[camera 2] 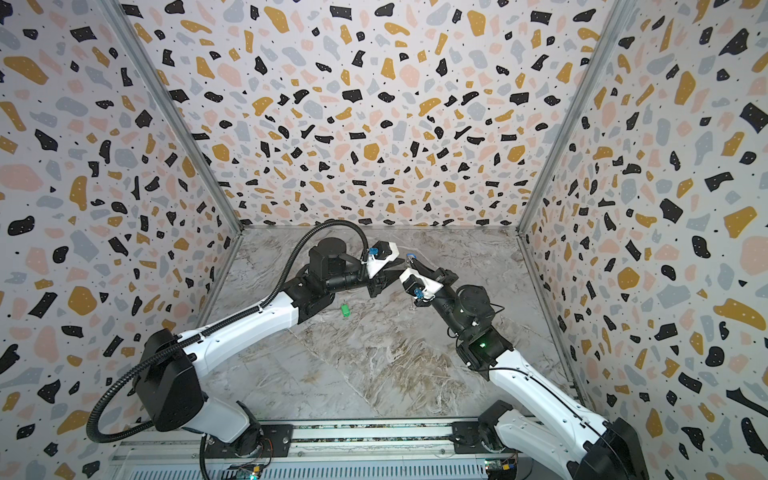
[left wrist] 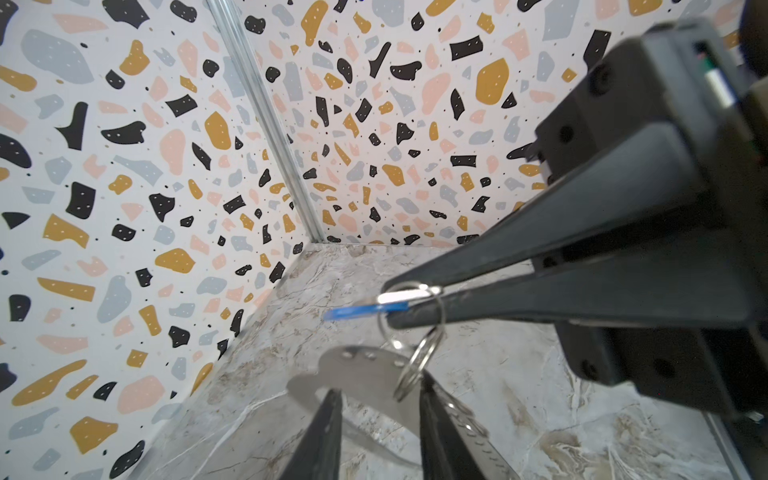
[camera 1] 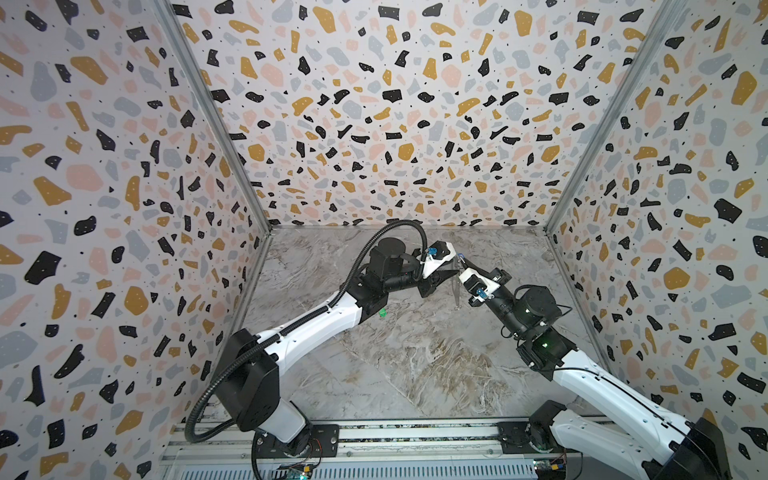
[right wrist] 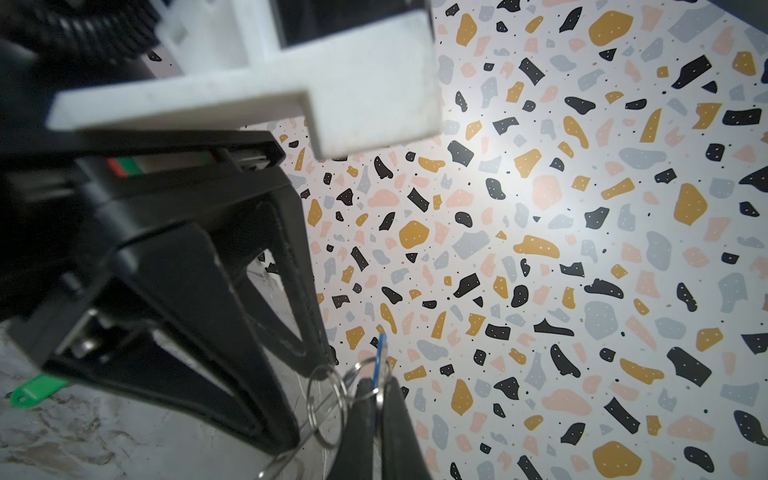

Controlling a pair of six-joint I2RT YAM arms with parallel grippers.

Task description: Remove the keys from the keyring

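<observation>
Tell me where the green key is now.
In both top views the green key lies loose on the marble tabletop, left of centre, just beside the left arm.

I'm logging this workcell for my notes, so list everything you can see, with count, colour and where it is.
green tag: one, bright green, lying on table.
blue tag: one, bright blue, pinched in right end effector.
keyring plate: one, pale grey, hanging between fingers of left end effector.
wire rings: at least two, silver, between plate and blue tag.
table: one, grey marble, underneath.
walls: three, terrazzo-patterned, around table.
left end effector: one, black, open.
right end effector: one, black, shut.
</observation>
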